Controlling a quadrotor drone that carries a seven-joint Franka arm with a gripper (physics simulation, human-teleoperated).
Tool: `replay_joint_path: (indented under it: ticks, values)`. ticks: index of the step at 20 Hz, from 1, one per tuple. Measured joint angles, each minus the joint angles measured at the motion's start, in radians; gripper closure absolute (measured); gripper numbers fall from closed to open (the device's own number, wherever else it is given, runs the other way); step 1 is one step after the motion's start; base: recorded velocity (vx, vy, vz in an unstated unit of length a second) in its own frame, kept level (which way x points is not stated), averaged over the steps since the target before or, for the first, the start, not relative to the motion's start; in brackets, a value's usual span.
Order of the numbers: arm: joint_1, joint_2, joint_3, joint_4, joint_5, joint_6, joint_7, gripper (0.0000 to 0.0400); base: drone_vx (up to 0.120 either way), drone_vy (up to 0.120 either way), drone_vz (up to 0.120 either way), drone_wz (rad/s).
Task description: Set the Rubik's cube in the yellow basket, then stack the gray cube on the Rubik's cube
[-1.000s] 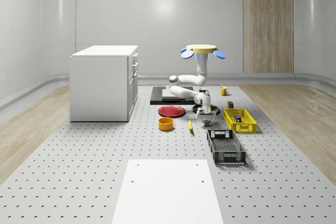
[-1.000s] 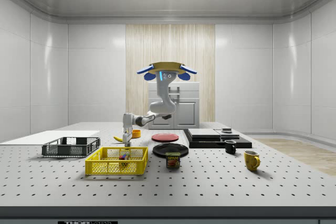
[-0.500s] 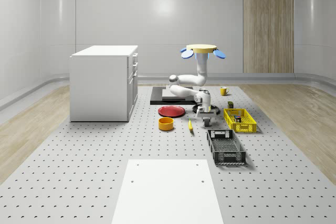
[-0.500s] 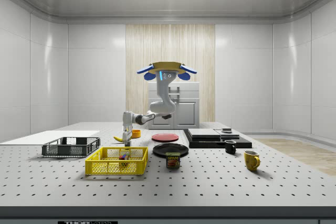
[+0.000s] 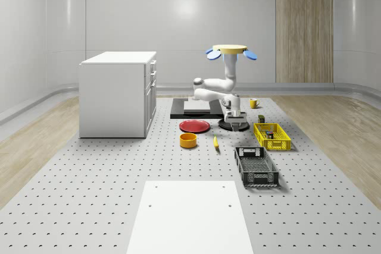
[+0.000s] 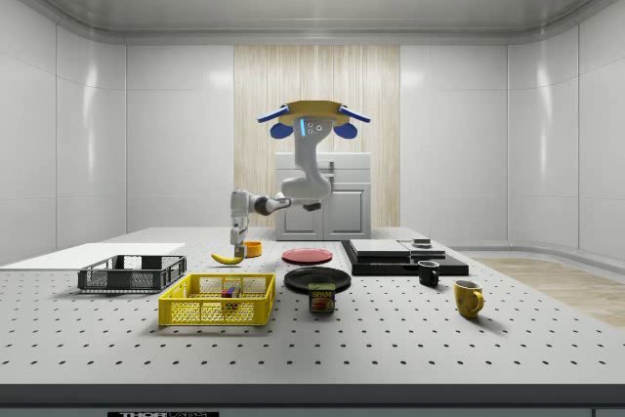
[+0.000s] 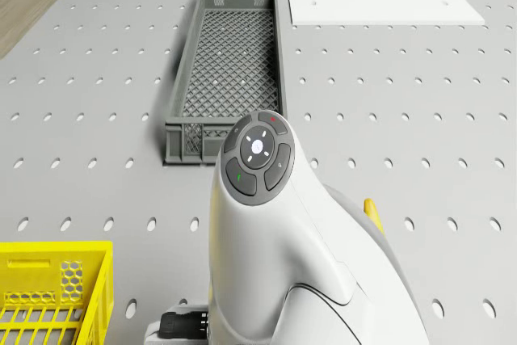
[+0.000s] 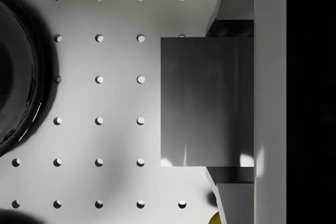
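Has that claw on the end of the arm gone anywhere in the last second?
Yes. The gripper has risen: in the side view it now hangs a little higher than before.

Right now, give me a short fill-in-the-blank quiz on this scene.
1. The Rubik's cube lies in the ____ basket.
2. The jaws grip the ____ cube.
3. The banana lies beside the ____ bowl.
Missing words: yellow; gray; orange.
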Motion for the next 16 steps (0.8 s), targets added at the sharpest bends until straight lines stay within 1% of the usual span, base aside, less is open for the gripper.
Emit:
replay_joint_path:
  ticks: [8,16]
  values:
    - [0.0,-0.005,0.01,-0.002,0.011,0.001,0.001,0.015,-0.12,0.12,0.0,0.0]
    - [-0.002,-0.01,0.012,-0.002,0.015,0.005,0.003,0.015,0.0,0.12,0.0,0.0]
